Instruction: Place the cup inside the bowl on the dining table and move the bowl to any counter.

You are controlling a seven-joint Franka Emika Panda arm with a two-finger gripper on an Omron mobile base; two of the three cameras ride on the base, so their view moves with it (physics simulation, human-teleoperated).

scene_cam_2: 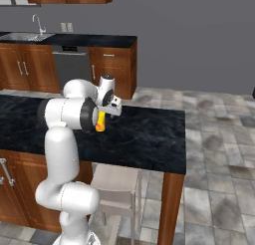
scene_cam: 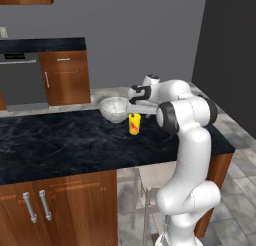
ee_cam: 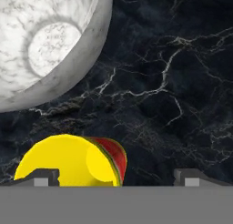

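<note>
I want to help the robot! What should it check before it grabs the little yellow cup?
1. Small yellow cup with a red mark stands upright on the black marble table: ok.
2. Round whitish speckled bowl is empty, ready for the cup: ok.
3. Cup and bowl stand apart, not touching: ok.
4. Gripper open wide enough: ok, fingertips spread.
5. Cup centred between the fingertips: not ok, it sits toward one tip.
6. Gripper low enough around the cup: cannot tell.
</note>
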